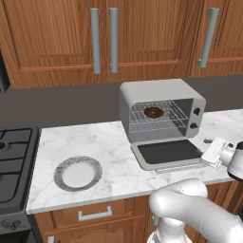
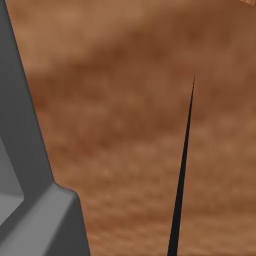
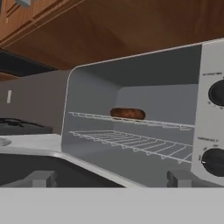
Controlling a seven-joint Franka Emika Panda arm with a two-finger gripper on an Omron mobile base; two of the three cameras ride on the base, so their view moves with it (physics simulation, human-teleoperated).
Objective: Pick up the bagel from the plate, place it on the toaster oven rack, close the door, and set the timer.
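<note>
Empty plate [image 1: 77, 173] at left on the counter [image 1: 114, 147]; bagel [image 1: 153, 112] already on the toaster oven rack [image 1: 159, 116]; door [image 1: 168, 153] lying open; gripper [image 1: 214, 152] just right of it, jaws' spread impossible to tell. Risk: pushing near the hinge, slipping off, door left ajar.

the bagel [image 1: 153, 112] sits on the toaster oven rack [image 1: 156, 118]; the door [image 1: 168, 153] lies open.
</note>
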